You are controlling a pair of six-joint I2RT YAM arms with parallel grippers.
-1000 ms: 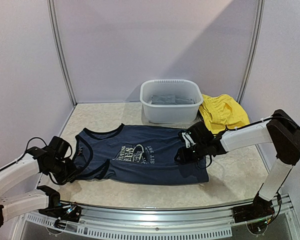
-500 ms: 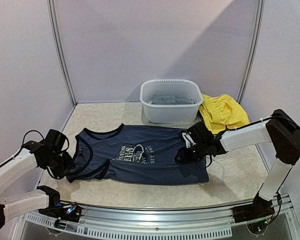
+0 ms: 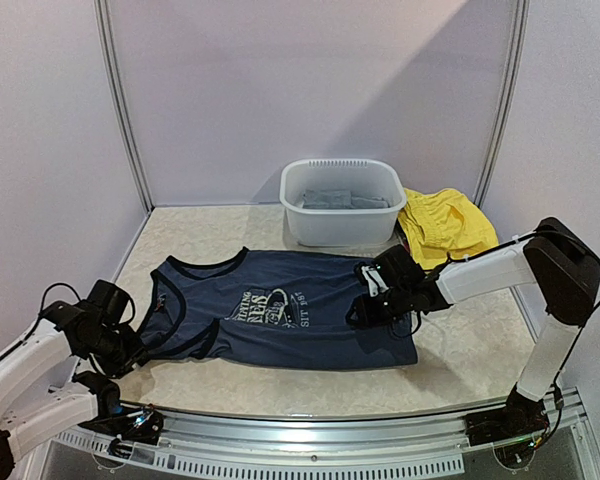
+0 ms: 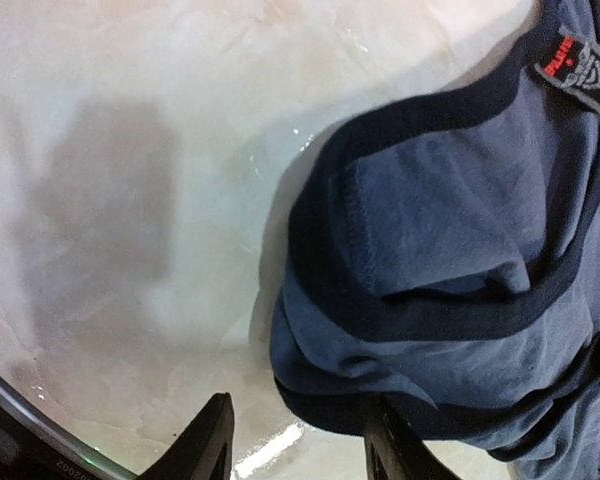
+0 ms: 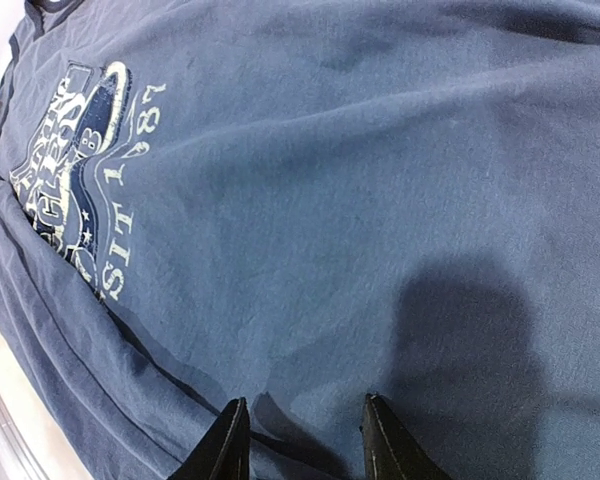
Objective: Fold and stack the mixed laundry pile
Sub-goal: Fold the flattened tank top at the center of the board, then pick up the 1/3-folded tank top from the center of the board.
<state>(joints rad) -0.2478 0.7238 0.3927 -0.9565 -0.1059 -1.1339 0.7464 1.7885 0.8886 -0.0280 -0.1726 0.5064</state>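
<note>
One navy tank top lies flat mid-frame on the worktop, long axis left-to-right. Left end effector (jaws apart, empty) sits just beside the strap end, lower left. Right end effector, half-open, is over the hem half, gripping nothing.

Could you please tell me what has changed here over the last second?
The left gripper let go of the navy tank top at its shoulder end, opened and drew back slightly toward the near left. The right gripper, tank top, basin and yellow garment stayed put.
</note>
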